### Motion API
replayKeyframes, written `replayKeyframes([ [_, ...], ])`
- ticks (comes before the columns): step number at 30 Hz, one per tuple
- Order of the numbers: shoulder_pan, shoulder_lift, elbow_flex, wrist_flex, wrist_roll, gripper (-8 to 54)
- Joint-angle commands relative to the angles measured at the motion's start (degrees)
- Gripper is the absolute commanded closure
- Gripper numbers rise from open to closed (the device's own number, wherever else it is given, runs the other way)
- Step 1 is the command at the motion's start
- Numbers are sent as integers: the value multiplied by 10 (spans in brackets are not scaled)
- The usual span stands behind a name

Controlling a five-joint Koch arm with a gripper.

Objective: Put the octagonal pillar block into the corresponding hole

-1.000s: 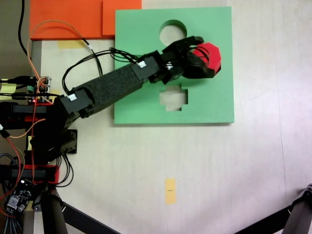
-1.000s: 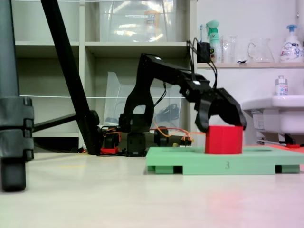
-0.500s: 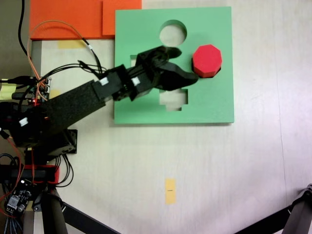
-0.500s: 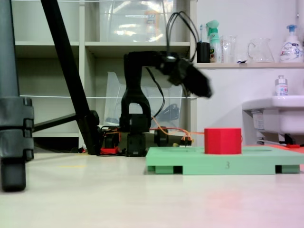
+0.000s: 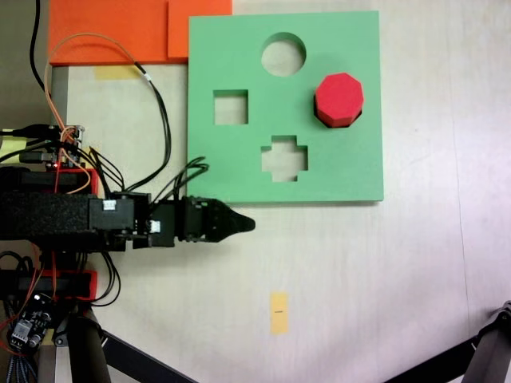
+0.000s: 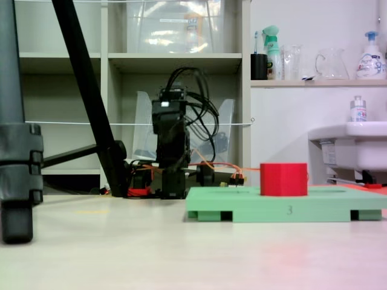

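Note:
The red octagonal pillar block [image 5: 339, 97] stands upright in the eight-sided hole at the right of the green foam board [image 5: 335, 171]. It covers that hole. From the side, the block [image 6: 283, 179] rises well above the board [image 6: 254, 205]. My gripper [image 5: 243, 224] lies over the bare table just below the board's lower left corner, far from the block. It points right, its jaws together in a single tip with nothing held. The arm [image 6: 171, 139] is folded back over its base.
The board also has a round cutout [image 5: 283, 54], a square cutout [image 5: 230, 107] and a cross cutout [image 5: 284, 158]. Orange foam sheets [image 5: 112, 32] lie at top left. Cables and electronics [image 5: 56, 144] crowd the left edge. A yellow tape mark [image 5: 278, 311] and tripod legs [image 5: 120, 355] are below.
The gripper let go of the red block, lifted off it and swung back left and down off the board to the table. The block stayed in its hole.

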Motion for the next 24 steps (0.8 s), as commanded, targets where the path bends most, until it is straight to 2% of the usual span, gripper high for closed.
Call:
replayKeyframes([
  [1,0,42,40,-85,0,89],
  [4,-2,41,144,-281,-18,104],
  [8,0,41,192,-288,-18,100],
  [13,-21,41,314,-459,-10,111],
  [24,-25,40,359,-370,-11,109],
])
